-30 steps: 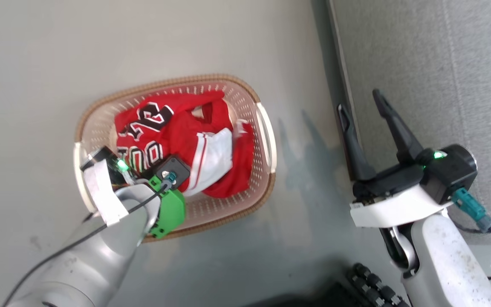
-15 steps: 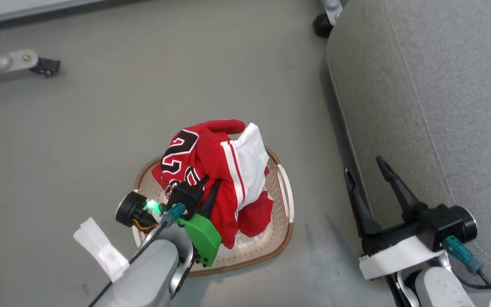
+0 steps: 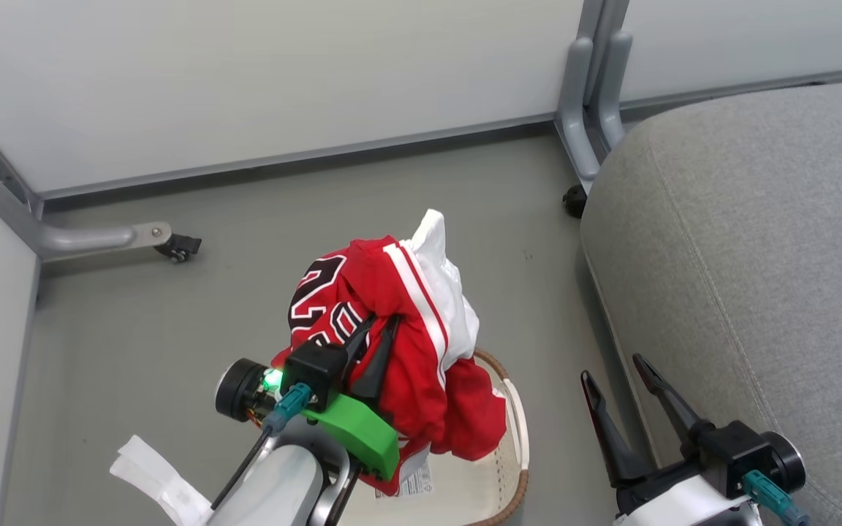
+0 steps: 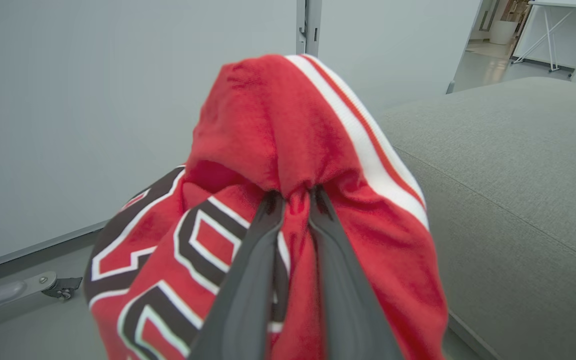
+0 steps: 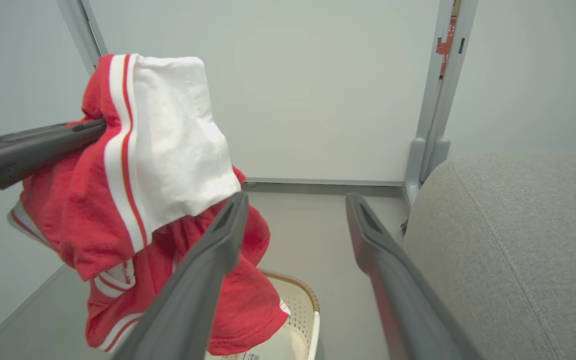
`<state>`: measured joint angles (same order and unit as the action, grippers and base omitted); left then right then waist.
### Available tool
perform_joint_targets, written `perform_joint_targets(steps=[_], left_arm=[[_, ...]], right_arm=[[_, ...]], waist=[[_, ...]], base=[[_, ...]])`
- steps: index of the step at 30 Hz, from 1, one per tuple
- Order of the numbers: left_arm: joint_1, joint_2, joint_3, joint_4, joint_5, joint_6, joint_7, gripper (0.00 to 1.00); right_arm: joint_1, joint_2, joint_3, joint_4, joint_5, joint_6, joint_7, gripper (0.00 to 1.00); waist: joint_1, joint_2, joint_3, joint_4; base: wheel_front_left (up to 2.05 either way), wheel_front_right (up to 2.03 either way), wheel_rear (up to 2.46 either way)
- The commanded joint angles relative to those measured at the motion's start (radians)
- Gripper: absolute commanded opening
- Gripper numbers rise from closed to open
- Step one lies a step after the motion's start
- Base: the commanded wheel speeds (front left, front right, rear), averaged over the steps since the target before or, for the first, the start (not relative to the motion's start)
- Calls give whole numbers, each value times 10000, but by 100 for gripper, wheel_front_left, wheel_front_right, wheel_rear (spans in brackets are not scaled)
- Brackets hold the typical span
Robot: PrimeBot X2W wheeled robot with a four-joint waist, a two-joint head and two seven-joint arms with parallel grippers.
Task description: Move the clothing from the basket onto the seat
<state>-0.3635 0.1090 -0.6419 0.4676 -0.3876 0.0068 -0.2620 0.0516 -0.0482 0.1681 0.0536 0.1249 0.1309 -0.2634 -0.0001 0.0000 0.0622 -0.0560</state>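
Clothing (image 3: 421,365) is up out of the basket (image 3: 520,431) compared with a second ago, when it lay inside; it now hangs from the left gripper (image 3: 384,321) above the basket's left part. The head camera has also tilted up, bringing wall panels (image 3: 282,80) and a grey frame leg with a castor (image 3: 172,248) into view.

The left gripper's fingers are nearly together, pinching a fold of red cloth. The left wrist view shows the fabric bunched between the tips. Both garments hang from it: the jersey (image 3: 319,292) on the left, the striped garment (image 3: 428,292) with its white panel on the right.

Writing: the jersey has black numerals outlined in white. A "2" is readable in the head view; the rest is folded and unreadable. A white printed label (image 3: 414,476) shows below the cloth at the basket's bottom, its print too small to read.

The right gripper (image 3: 612,369) is spread wide with nothing between its fingers, beside the left edge of the seat (image 3: 742,256). The seat is right of the basket, with bare grey floor (image 3: 172,329) between them. A green part (image 3: 355,431) sits at the left wrist.
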Motion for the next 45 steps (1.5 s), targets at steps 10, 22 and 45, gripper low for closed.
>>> perform_joint_targets(steps=[10,22,45], left_arm=[[307,-214,354,-1006,261,-269,-41,0],[217,-439,293,-1104,318,-430,-42,0],[-523,-582,-959,-2184,-156,-666,113,0]], right_arm=[[521,-40,90,263,102,-3,-20,100],[541,-38,283,439,5,-3,-20,100],[-1397,-76,2726,1743,282,-3,-18,100]], waist=[[1,0,-1081,196],[1,0,-1273,258],[1,0,-945,337]], base=[[0,0,0],[0,0,0],[0,0,0]])
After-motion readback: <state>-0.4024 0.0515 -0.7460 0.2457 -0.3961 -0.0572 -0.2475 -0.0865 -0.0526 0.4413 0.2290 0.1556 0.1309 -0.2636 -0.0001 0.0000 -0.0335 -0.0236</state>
